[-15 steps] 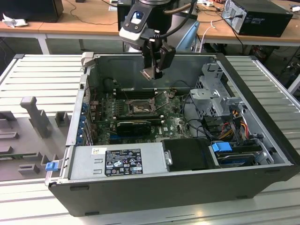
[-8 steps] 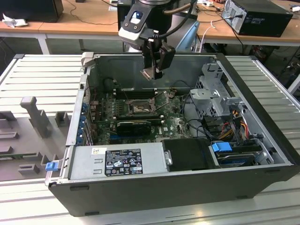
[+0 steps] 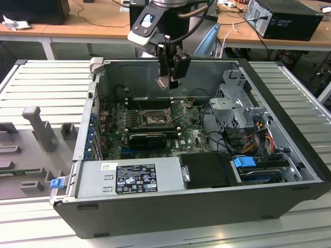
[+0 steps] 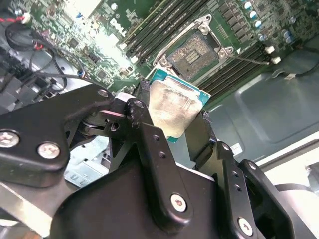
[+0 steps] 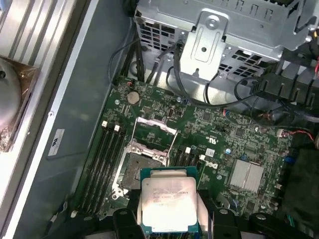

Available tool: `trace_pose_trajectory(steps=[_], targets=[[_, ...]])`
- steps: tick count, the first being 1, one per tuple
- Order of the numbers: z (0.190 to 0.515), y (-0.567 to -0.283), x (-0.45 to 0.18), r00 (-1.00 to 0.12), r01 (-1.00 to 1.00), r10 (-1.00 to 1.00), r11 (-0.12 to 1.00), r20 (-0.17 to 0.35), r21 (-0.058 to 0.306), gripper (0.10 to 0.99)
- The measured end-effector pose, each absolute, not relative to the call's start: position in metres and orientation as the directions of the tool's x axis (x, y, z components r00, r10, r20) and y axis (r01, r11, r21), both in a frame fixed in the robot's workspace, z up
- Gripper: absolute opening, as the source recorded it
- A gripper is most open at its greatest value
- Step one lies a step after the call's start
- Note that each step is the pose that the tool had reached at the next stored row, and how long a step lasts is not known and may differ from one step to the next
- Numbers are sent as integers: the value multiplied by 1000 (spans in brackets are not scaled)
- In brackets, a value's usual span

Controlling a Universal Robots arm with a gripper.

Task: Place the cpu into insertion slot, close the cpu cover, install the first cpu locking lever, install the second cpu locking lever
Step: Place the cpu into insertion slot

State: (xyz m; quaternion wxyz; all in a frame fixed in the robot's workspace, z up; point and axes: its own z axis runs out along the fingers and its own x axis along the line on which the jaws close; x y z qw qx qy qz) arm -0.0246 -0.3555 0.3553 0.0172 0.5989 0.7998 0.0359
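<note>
I've got the gripper [image 3: 168, 77] hanging in the upper centre of the exterior view, over the open computer case [image 3: 207, 209]. Its jaws are pinching the cpu [image 4: 172, 107] by its edges, silvery face showing in both wrist views. The chip is in the air above the motherboard [image 5: 224, 129], apart from the insertion slot [image 5: 133, 172], where the cpu cover [image 5: 152, 122] is swung up beside the exposed socket.

The ribbed grey surface [image 3: 46, 82] carries an open computer case [image 3: 170, 206], with grey fixture blocks [image 3: 39, 129] at the exterior view's left.
</note>
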Motion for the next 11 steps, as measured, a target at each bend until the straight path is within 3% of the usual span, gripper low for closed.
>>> trace_pose_trajectory(steps=[11], targets=[[352,-355,-30,-197,978,980,196,16,74,529]])
